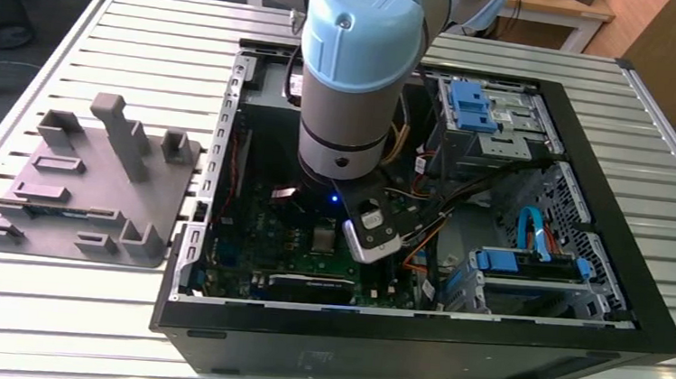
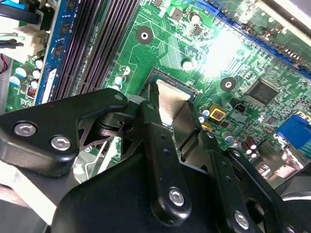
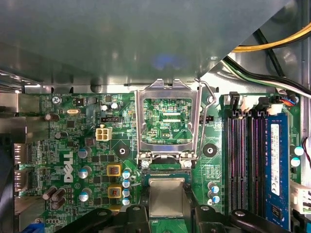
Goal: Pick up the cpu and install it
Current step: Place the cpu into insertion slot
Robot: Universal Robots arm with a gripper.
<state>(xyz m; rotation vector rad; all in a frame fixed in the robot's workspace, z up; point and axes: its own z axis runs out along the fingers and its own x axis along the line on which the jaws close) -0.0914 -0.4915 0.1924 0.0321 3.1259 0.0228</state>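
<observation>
The gripper is closing its black fingers around the cpu, one at each side edge. In both wrist views the chip's pale metal top sits level over the open socket. Whether it is fully seated I cannot tell, since the fingers cover its near edge.

Just beyond the jaws, the load plate stands flipped back, with green motherboard showing through its window. To one side of the jaws run the dark memory slots and a blue memory module. Farther off, cables cross a corner, under a plain grey panel that I cannot identify.

In the exterior view the arm reaches down into the computer case and hides much of the board. A grey fixture lies on the slatted table, well apart.
</observation>
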